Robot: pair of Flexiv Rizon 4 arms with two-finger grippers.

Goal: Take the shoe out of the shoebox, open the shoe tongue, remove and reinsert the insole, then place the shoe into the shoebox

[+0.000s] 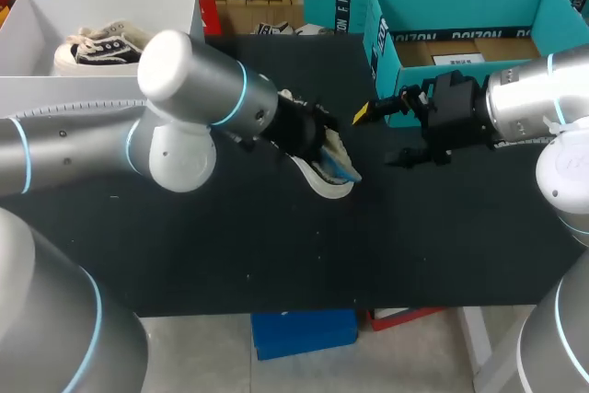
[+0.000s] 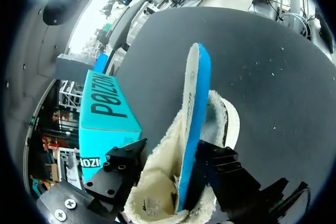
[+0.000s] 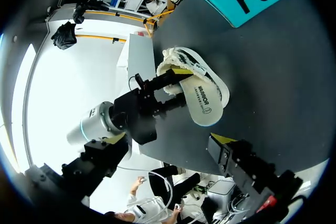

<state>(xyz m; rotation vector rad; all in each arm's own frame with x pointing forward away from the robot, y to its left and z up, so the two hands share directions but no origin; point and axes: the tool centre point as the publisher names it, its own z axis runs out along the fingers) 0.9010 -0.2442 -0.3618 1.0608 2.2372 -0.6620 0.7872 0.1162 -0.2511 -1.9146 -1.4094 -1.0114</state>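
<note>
While the left arm comes in from the left across the black table [image 1: 276, 255], its left gripper [image 1: 324, 149] sits near the table's middle, clamped on a cream, fleece-lined shoe with a white sole [image 1: 324, 183]. Both black fingers press the shoe's fleecy end from two sides. The shoe is upright, with its opening facing up. Whether it touches the table I cannot tell.

A flat insole, cream on top and blue beneath [image 2: 194, 103], stands on edge between those fingers. It sticks partly out of the shoe, pointing away from the left gripper.

The right gripper [image 1: 380, 137] hangs just right of the shoe, apart from it. Its yellow-tipped fingers are spread wide with nothing between them.

A teal cardboard shoebox [image 1: 382, 39], open at the top, stands at the far right of the table, just behind the right gripper. At the far left stands a white open box [image 1: 110, 2] holding a black-and-white sneaker [image 1: 97, 48].
</note>
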